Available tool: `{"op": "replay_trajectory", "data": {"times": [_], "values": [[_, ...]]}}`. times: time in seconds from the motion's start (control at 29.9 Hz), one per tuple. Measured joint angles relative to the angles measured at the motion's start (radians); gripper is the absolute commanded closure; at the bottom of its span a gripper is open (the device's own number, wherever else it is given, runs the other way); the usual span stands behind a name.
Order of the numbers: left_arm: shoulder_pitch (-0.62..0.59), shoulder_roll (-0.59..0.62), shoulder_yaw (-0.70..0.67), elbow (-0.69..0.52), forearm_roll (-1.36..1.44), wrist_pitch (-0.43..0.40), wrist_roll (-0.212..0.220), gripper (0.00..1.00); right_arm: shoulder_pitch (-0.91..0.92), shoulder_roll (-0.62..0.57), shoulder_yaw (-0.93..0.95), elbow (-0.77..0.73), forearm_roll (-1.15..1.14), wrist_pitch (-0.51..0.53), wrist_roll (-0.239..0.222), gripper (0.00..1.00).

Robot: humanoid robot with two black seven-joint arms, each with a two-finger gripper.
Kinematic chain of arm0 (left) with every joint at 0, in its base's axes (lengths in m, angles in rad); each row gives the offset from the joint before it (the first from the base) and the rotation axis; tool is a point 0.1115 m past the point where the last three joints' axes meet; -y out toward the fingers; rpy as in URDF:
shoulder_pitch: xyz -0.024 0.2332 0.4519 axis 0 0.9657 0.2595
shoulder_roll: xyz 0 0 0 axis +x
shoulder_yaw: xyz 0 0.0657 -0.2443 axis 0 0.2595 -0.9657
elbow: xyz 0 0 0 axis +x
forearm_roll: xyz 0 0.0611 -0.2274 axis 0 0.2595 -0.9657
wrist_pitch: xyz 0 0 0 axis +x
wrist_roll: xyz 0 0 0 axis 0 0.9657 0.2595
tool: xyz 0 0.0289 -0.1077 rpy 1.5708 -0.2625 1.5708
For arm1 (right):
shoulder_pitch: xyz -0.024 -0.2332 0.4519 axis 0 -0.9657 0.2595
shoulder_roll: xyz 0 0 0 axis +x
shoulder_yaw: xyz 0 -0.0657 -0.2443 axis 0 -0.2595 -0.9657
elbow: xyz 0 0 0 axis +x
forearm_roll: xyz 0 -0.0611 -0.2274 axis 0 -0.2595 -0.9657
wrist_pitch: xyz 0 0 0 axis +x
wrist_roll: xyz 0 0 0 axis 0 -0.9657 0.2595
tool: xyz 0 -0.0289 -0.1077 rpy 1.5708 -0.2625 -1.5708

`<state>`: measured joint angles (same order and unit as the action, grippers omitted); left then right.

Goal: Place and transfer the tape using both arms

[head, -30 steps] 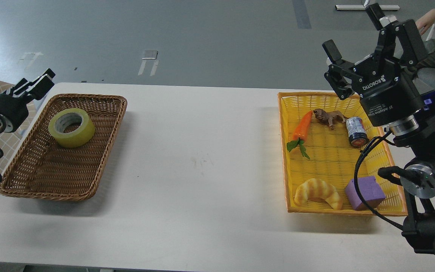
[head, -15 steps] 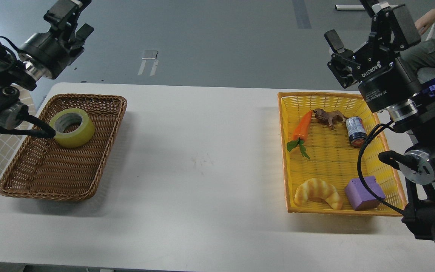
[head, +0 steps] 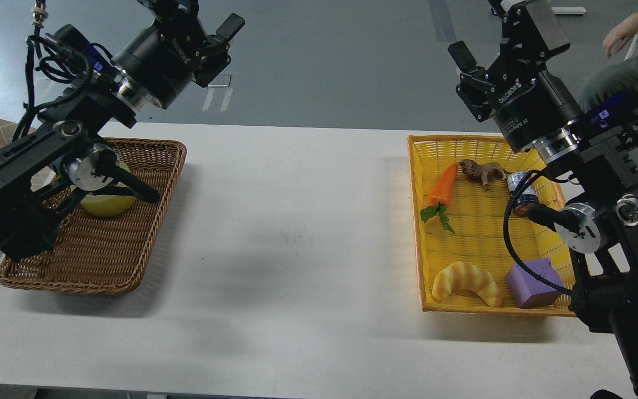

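The tape [head: 104, 205] lies in the brown wicker basket [head: 92, 252] at the left of the table; only its yellowish lower side shows, the rest is behind my left arm. My left gripper [head: 211, 16] is raised high above and behind the basket's far right corner, open and empty, fingers pointing up and right. My right gripper [head: 490, 30] is raised above the far edge of the yellow basket [head: 485, 238], open and empty, with one finger [head: 459, 54] sticking out to the left.
The yellow basket holds a carrot [head: 444, 184], a brown toy animal [head: 482, 172], a can [head: 520, 187] partly behind my cable, a croissant [head: 466, 280] and a purple block [head: 535, 282]. A person [head: 626, 39] sits at the far right. The white table [head: 297, 233] lies between the baskets.
My left arm has swung up and to the right over the brown basket and now covers most of the tape. My right gripper has moved a little to the left.
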<state>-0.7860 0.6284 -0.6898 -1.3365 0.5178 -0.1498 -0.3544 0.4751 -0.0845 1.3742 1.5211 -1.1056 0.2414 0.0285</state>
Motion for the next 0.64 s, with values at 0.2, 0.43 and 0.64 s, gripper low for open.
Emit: {"op": "replay_trajectory", "data": {"times": [0.2,0.43,0.64], "values": [[-0.069,-0.041,-0.023,0.028,0.001,-0.102,0.105,0.02,0.072,0.0,-0.023,-0.044,0.0,-0.001,-0.026,0.0],[0.076,-0.267,-0.306,0.036,0.016,-0.118,0.162,0.02,0.101,0.037,-0.029,-0.063,0.002,0.0,-0.021,0.0],[0.179,-0.389,-0.398,0.027,0.108,-0.107,0.167,0.02,0.111,0.061,-0.028,-0.062,0.007,0.002,-0.014,0.0]]}}
